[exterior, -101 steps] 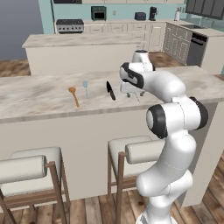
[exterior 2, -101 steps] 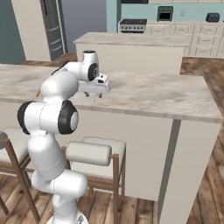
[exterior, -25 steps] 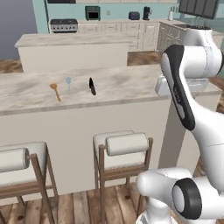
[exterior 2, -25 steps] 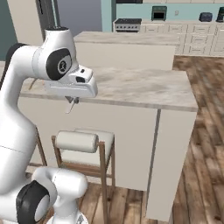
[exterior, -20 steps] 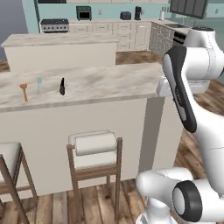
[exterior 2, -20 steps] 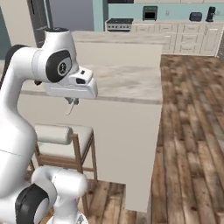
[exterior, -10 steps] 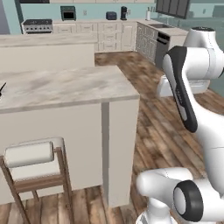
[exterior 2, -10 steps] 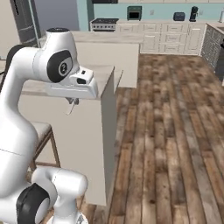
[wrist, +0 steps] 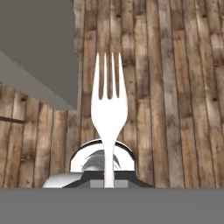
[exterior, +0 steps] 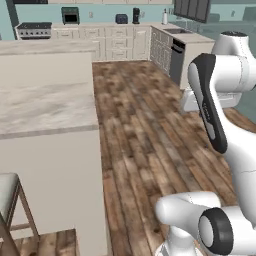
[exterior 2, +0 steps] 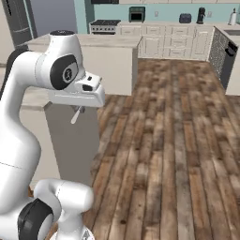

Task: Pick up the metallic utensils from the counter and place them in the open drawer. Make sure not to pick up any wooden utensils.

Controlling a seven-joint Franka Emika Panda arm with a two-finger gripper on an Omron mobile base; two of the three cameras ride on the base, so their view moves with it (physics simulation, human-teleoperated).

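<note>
Gripping a silver fork [wrist: 109, 118], pincer [exterior 2: 77, 108] carried past the counter [exterior: 45, 107] end.

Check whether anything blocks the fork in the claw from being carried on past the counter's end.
Nothing visible does. The claw is shut on the fork, which hangs over bare wooden floor. The counter lies off to the robot's left, its corner apart from the tines, and the floor ahead is open up to the far cabinets.

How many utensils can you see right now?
1: a pale fork held in the shut gripper, tines pointing away over the wood floor. It also hangs below the hand in the right base view.
</note>
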